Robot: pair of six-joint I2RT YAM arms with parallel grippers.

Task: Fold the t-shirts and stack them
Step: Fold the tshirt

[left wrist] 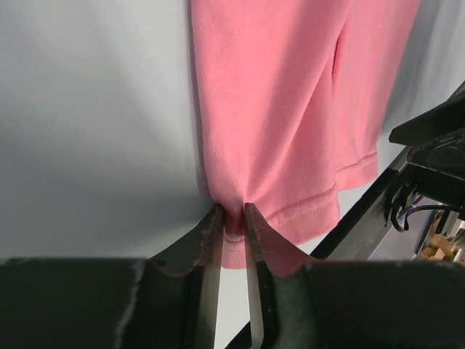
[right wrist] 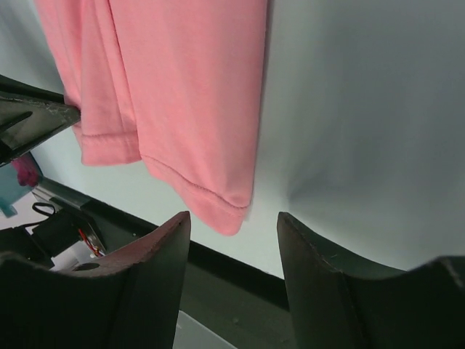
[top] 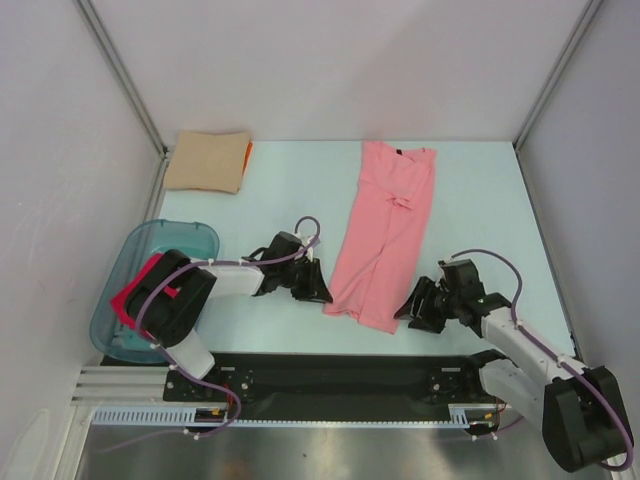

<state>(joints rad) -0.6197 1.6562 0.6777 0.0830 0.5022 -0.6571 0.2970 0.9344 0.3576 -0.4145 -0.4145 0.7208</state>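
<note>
- The left fingers point(left wrist: 209, 247) are clenched on the near left hem corner of the salmon-pink t-shirt point(top: 385, 230). The cloth puckers between them, and they hide how much is caught.
- The right fingers point(right wrist: 156, 276) stand released and well apart, low over the tabletop point(top: 500, 200). The near right hem corner lies just ahead of their gap, untouched.
- The hem lies close to the tabletop's near edge.
- At the left edge sits the teal tub point(top: 150, 245). The crimson-pink t-shirt point(top: 135, 295) in it is largely hidden by the left arm.
- The salmon-pink t-shirt is folded into a narrow strip, with bare tabletop on both sides. Its long axis runs near to far, leaning right, and the collar with its dark label is at the far end.
- In the far left corner lies the folded tan t-shirt point(top: 207, 160). Of the orange t-shirt point(top: 247, 155) only a sliver shows at its right edge.
</note>
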